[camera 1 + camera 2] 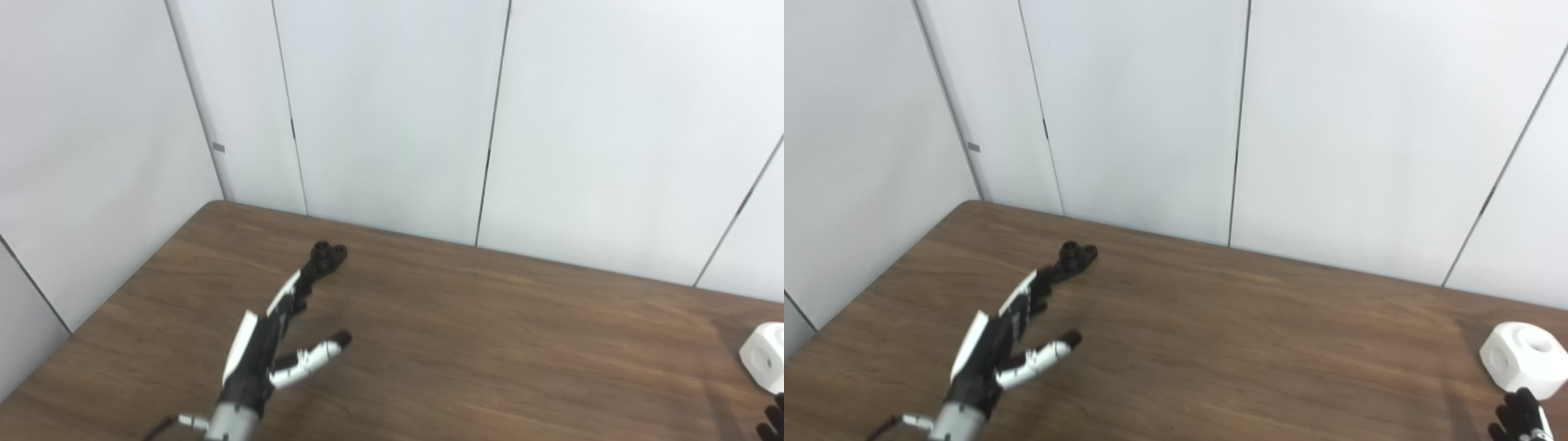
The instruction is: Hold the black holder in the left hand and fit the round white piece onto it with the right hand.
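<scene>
At the far left, the left hand (998, 340) reaches out over the brown wooden counter (1243, 331), its arm entering from the bottom edge. The hand is released: fingers stretched forward and apart from the thumb (1047, 354), which angles off to the right, with nothing between them. The fingertips (304, 283) point at the black holder (327, 253) and look to be right at its near end; whether they touch it cannot be told. The holder lies on the counter toward the far left corner, near the white wall panels (1151, 110).

The middle of the counter shows only wood grain.

At the far right, the round white piece (1524, 358) sits on the counter near its edge. Just below it, only the dark fingertips of the right hand (1519, 419) show at the bottom corner, close to the piece; whether that hand is released or clenched cannot be told.
</scene>
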Motion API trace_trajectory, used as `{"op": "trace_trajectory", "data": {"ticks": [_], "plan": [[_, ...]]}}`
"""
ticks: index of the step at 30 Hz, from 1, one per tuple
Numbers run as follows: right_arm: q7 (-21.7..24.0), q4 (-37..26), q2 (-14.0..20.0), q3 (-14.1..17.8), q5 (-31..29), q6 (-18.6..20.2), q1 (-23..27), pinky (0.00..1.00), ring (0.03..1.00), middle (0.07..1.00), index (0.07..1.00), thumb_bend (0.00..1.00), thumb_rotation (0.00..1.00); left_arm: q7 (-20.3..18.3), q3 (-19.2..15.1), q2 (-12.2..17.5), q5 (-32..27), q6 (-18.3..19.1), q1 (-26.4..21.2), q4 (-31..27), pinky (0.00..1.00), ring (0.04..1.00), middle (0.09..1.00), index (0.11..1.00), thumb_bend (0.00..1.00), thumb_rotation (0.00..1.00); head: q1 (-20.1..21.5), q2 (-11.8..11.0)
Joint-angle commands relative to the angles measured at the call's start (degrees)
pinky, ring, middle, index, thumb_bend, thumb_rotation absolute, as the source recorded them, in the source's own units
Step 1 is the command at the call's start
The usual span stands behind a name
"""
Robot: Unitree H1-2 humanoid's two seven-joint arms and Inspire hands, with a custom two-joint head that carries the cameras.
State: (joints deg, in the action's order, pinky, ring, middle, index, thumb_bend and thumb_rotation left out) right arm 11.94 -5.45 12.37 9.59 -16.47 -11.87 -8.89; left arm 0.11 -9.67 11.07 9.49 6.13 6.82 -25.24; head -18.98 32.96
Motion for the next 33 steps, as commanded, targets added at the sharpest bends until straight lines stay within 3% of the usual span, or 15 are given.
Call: {"op": "trace_trajectory", "data": {"ticks": [1,2,4,7,10,16,20,29,33], "plan": [[0.7,3.3,-0.9,-0.6,-0.3,-1.2,-3.6,1.0,1.0,1.0,1.0,0.59,1.0,0.5,-0.3,0.6,1.3,0.4,-0.6,-1.9,0.89,0.924,0.932,0.945,0.8,0.3,-0.1,0.0],[0.7,3.3,-0.9,-0.6,-0.3,-1.2,-3.6,1.0,1.0,1.0,1.0,0.59,1.0,0.5,-0.3,0.6,1.4,0.5,-0.6,-2.0,0.89,0.924,0.932,0.944,0.8,0.29,-0.1,0.0],[0.0,2.5,-1.1,-0.7,0.8,-0.6,-3.8,1.0,1.0,1.0,1.0,0.6,1.0,0.7,0.0,2.9,8.1,2.9,-2.2,-1.7,0.9,0.933,0.933,0.934,0.81,0.3,0.3,0.1],[-0.2,2.6,-1.2,-0.7,1.2,-0.6,-3.8,1.0,1.0,1.0,1.0,0.6,1.0,0.8,0.1,4.9,15.4,5.8,-3.5,-1.2,0.83,0.906,0.927,0.922,0.85,0.36,0.6,0.0],[0.3,3.0,-1.0,-0.7,0.7,-1.0,-3.6,1.0,1.0,1.0,1.0,0.6,1.0,1.2,-0.2,7.2,19.5,6.6,-4.9,0.4,0.87,0.939,0.947,0.924,0.86,0.38,0.9,-0.1],[0.3,3.2,-1.0,-0.6,0.5,-1.0,-3.6,1.0,1.0,1.0,1.0,0.57,1.0,0.2,0.0,10.6,23.0,8.3,-8.1,3.2,0.82,0.906,0.934,0.914,0.85,0.43,1.4,0.0],[0.5,3.2,-1.1,-0.6,0.1,-0.9,-3.8,1.0,1.0,1.0,1.0,0.57,1.0,0.4,0.4,11.5,24.9,9.1,-10.7,6.7,0.86,0.927,0.924,0.9,0.87,0.44,1.8,-0.2],[0.3,3.9,-1.1,-0.8,1.1,-1.2,-3.7,1.0,1.0,1.0,1.0,0.61,0.97,3.6,3.2,13.7,31.0,7.7,-15.7,16.4,0.87,0.921,0.899,0.857,0.87,0.48,2.7,-0.8],[-0.3,4.0,-1.4,-0.7,1.7,-1.4,-3.7,1.0,1.0,0.999,0.995,0.62,0.96,4.3,4.3,14.7,31.1,7.0,-17.8,21.2,0.9,0.928,0.898,0.85,0.87,0.49,2.9,-0.9]]}}
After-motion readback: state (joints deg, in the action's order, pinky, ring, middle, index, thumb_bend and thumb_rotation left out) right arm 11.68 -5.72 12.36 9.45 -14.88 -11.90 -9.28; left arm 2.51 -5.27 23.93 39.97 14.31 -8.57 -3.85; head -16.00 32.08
